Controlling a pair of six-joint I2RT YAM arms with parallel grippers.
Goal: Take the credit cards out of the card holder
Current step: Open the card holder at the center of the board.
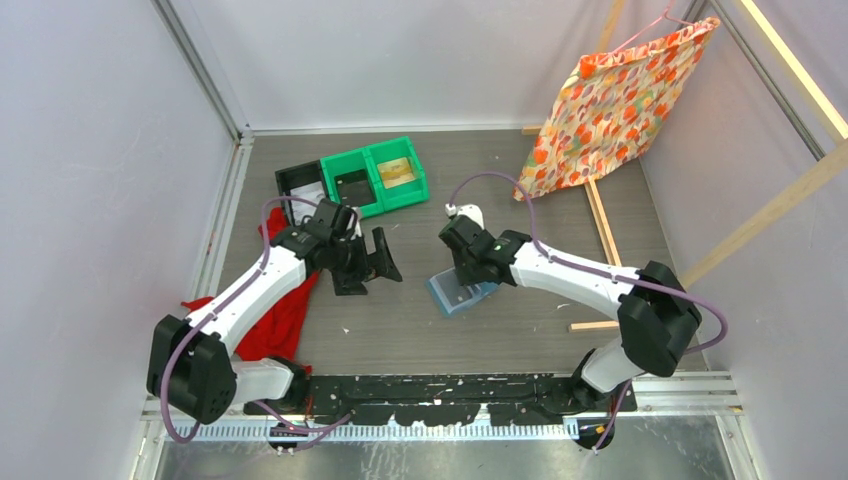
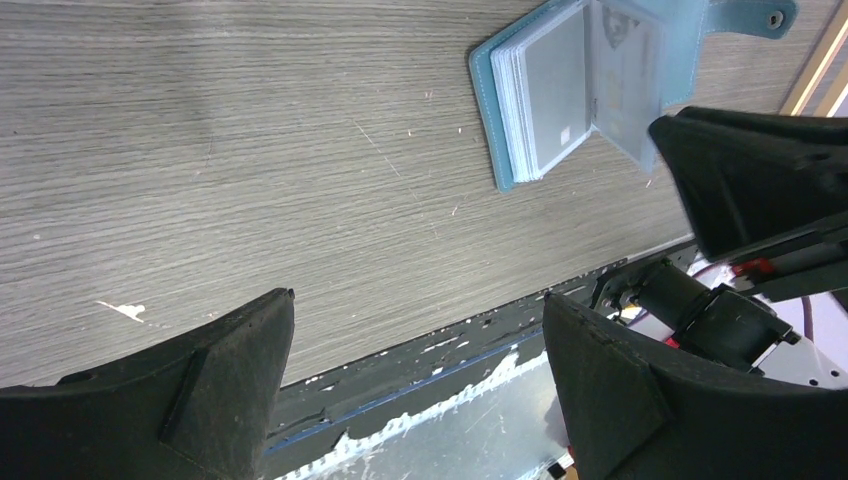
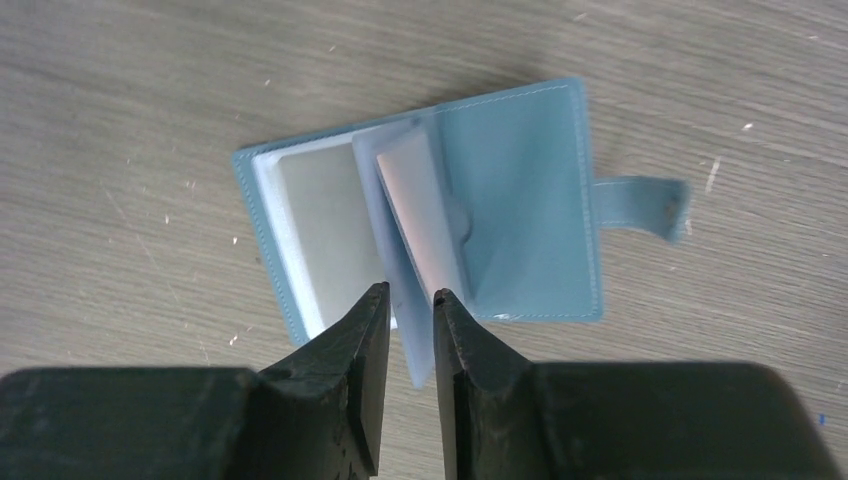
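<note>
The light-blue card holder lies open on the grey table, its strap to the right in the right wrist view. Pale grey credit cards sit in its clear sleeves. One sleeve leaf with a pale card in it stands up from the spine. My right gripper is over the holder's near edge, jaws narrow but a little open at that leaf. Left of the holder and clear of it, my left gripper hangs wide open and holds nothing.
Green bins, one with a gold item, and a black tray stand at the back. A red cloth lies under the left arm. A patterned fabric bag hangs on a wooden frame at the right.
</note>
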